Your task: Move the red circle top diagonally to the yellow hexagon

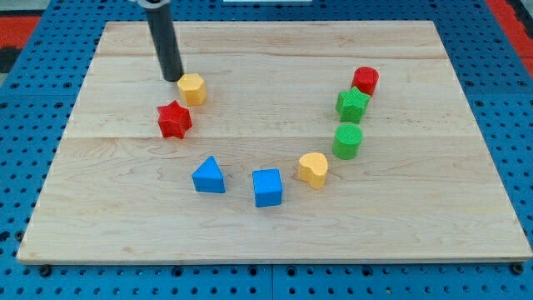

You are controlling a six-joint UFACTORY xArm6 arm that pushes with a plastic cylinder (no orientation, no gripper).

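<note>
The red circle (365, 81) stands near the view's right, touching the green star (353, 104) just below it. The yellow hexagon (192, 88) sits at the upper left of the wooden board (266, 225). My tip (171, 78) rests on the board just left of and slightly above the yellow hexagon, close to it or touching it. The tip is far from the red circle.
A red star (174, 119) lies below and left of the yellow hexagon. A green cylinder (348, 141), a yellow heart (313, 169), a blue cube (267, 187) and a blue triangle (208, 176) form an arc across the board's lower middle.
</note>
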